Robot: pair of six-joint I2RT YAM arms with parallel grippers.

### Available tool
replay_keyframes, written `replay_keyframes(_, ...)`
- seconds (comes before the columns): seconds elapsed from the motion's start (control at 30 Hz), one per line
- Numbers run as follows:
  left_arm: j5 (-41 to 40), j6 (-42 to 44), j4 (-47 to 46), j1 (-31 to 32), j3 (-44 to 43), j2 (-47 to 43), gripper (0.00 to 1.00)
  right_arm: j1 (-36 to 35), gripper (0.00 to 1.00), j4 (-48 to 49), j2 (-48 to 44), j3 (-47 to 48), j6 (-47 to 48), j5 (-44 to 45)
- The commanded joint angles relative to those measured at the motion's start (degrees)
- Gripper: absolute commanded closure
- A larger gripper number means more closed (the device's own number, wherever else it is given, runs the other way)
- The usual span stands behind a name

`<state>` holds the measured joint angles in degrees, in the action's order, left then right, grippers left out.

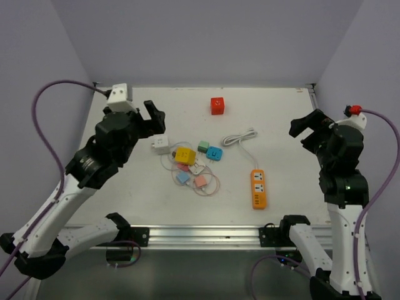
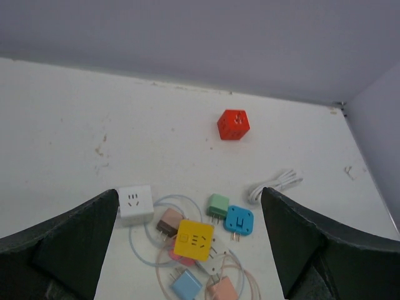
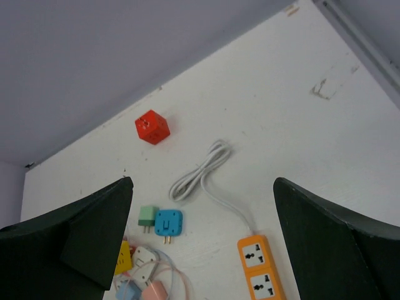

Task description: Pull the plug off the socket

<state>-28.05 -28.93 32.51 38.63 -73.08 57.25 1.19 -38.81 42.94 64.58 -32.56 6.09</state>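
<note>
Overhead view of a white table (image 1: 125,187) with two robot arms at its near edge. The left gripper (image 1: 156,120) and the right gripper (image 1: 305,134) both hang above the table, jaws spread wide apart, holding and touching nothing.

In the middle of the table lies a tangle of small coloured adaptors and thin cables. A yellow socket cube (image 2: 193,239) has a pinkish-brown plug (image 2: 169,222) pressed against its left side. A white cube (image 2: 135,203) sits just beside them, and a green plug (image 2: 218,205) and a blue plug (image 2: 239,220) lie to the right. The pinkish-brown plug is not seated in the yellow cube; its bare prongs point away from it.

An orange power strip (image 1: 259,189) lies apart to the right with its outlets bare, and a red cube (image 1: 217,105) sits far back.

The step in hand appears to be the reach. To do it well, one gripper should pin the socket body to the table. The other should close on the plug's body, not its cable, and pull straight along the prongs.
</note>
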Motion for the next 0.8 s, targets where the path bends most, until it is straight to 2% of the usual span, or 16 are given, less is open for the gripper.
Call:
replay_keyframes(0.0, -8.76, 5.19, 3.25, -0.22, -3.65, -6.00, 0.00, -0.75, 0.01, -8.20, -0.57, 10.20, 5.38, 4.45)
replay_keyframes(0.17, -15.80, 8.45, 6.42, -0.22, -6.54, -14.97, 0.00, -5.67, 0.01, -10.32, -3.64, 17.94, 9.69, 10.42)
replay_keyframes(0.4, -22.13, 11.17, 8.27, -0.14, -8.66, -25.42, 0.00, -11.29, 0.01, -8.48, -9.88, 19.54, 14.97, 17.28)
replay_keyframes(0.57, -24.42, 11.09, 8.53, -0.14, -8.13, -27.98, 0.00, -12.35, 0.01, -6.90, -12.08, 17.17, 16.21, 18.87)
replay_keyframes(0.77, -24.94, 10.21, 6.60, -0.22, -4.80, -29.22, 0.00, -12.79, 0.01, -4.88, -12.09, 14.97, 17.26, 16.85)
